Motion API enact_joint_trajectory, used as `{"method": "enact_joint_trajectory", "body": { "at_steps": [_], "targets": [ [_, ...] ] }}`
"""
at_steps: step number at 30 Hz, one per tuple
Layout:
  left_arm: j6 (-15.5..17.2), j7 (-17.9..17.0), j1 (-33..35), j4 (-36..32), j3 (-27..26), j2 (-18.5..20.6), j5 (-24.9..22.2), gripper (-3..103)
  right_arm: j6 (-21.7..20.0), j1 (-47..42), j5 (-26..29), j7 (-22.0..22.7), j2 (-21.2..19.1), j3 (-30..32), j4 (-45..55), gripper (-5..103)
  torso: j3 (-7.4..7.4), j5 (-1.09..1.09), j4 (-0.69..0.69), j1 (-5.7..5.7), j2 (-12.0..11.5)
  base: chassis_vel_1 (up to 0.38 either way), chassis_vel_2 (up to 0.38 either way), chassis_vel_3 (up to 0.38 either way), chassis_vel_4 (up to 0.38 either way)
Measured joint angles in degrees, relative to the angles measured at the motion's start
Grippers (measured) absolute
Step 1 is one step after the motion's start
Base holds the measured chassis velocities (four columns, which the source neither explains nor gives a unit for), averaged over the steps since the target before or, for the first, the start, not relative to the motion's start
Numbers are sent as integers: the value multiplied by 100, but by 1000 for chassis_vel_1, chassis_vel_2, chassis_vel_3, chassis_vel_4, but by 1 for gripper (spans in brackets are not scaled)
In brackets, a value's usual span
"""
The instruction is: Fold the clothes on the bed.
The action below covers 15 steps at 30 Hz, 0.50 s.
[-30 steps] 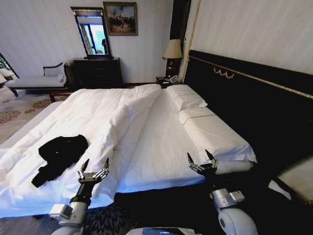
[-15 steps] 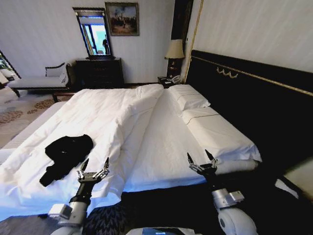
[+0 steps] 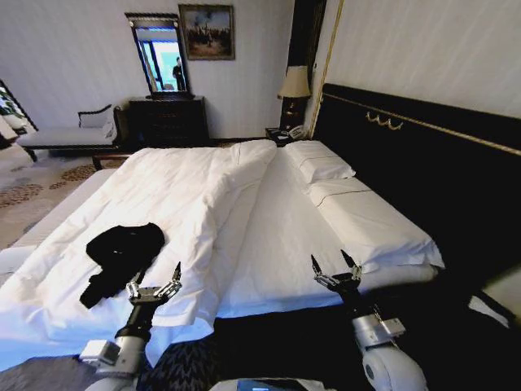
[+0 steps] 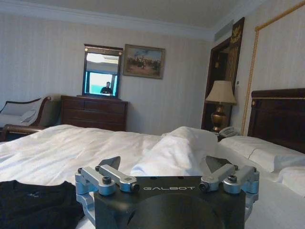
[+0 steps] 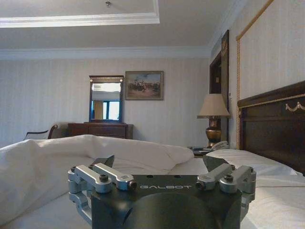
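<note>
Head view: the shirt lies crumpled on the near left part of the bed, its long axis running from the near-left end up and away to the right. The left gripper hovers at the bed's near edge with its fingers spread and nothing between them; the shirt lies just ahead of the jaws and to their left, close but apart. The right gripper, also spread and empty, sits at the bed's edge well apart from the shirt, so the left arm is clearly nearer.

Left wrist view: the left gripper gapes wide, and the shirt shows low beside one finger.

Right wrist view: the right gripper is spread over white bedding.
</note>
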Motion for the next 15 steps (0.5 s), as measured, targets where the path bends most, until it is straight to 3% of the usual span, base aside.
{"method": "enact_joint_trajectory", "body": {
  "at_steps": [15],
  "targets": [
    [-19,0,-8,17,-19,-10,1,100,-12,3,1,-2,16,-31,-8,100,0,0,0,0,0,74,81,-79,-77]
  ]
}}
